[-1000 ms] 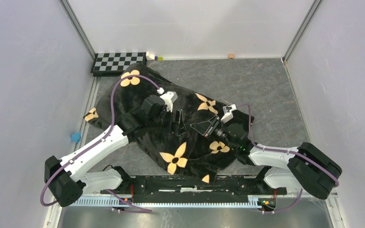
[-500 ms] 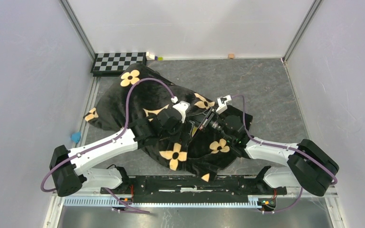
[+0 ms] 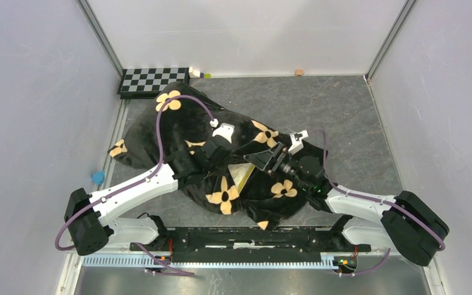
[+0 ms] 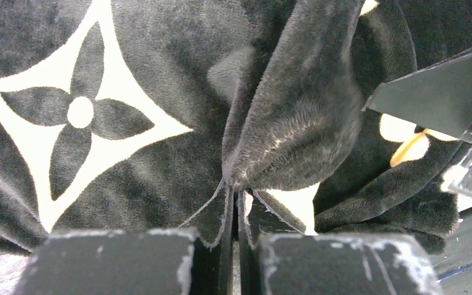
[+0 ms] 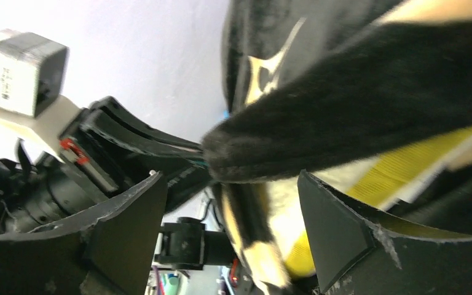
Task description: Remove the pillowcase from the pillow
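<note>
The black plush pillowcase (image 3: 184,126) with tan flower motifs lies crumpled across the middle of the table. A yellow sliver of the pillow (image 3: 244,176) shows at its opening, also seen as ribbed yellow pillow edge (image 5: 405,166) in the right wrist view. My left gripper (image 3: 231,172) is shut on a raised fold of the pillowcase (image 4: 295,123), the jaws pinched together at the left gripper (image 4: 241,200). My right gripper (image 3: 260,160) faces it from the right and stands open (image 5: 230,236); nothing is between its fingers.
A black-and-white checkerboard (image 3: 153,80) lies at the back left, with small white and green pieces (image 3: 199,74) beside it. A small wooden block (image 3: 298,72) sits at the back wall. A blue scrap (image 3: 98,177) lies by the left wall. Grey walls enclose the table.
The left gripper has closed on a fold of the pillowcase near the opening. The right gripper has let go and opened. A yellow strip of pillow now shows between them.
</note>
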`<state>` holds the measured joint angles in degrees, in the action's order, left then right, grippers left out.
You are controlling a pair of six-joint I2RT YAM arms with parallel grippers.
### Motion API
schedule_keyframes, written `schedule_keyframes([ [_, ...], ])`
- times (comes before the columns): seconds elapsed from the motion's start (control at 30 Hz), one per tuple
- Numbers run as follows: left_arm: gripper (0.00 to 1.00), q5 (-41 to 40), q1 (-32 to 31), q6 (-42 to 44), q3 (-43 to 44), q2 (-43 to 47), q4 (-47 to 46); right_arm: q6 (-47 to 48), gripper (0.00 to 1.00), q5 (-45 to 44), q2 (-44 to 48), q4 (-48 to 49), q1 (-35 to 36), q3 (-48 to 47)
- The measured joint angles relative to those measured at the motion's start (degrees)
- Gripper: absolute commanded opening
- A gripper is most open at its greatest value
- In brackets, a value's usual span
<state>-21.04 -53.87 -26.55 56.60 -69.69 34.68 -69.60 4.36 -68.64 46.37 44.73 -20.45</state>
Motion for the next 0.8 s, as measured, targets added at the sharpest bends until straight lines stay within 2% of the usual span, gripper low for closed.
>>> schedule_keyframes([
  [0.27,0.02,3.3,2.9,0.0,-1.3,1.8,-0.1,1.5,0.88,-0.5,4.1,-1.3,-0.9,10.9],
  [0.33,0.02,4.1,3.3,0.0,-1.3,1.9,-0.2,1.6,0.96,-0.4,4.1,-1.6,-0.9,12.6],
  [0.4,0.02,4.9,3.6,0.0,-1.3,1.9,-0.4,1.8,0.98,-0.3,3.9,-1.6,-0.9,13.3],
  [0.57,0.02,6.5,3.8,0.0,-1.3,1.9,-0.6,2.0,0.98,0.2,-0.3,-0.9,-0.7,11.9],
  [0.8,0.02,7.7,4.0,0.0,-1.3,2.3,-0.5,1.7,0.98,0.9,-10.2,0.5,1.1,3.8],
])
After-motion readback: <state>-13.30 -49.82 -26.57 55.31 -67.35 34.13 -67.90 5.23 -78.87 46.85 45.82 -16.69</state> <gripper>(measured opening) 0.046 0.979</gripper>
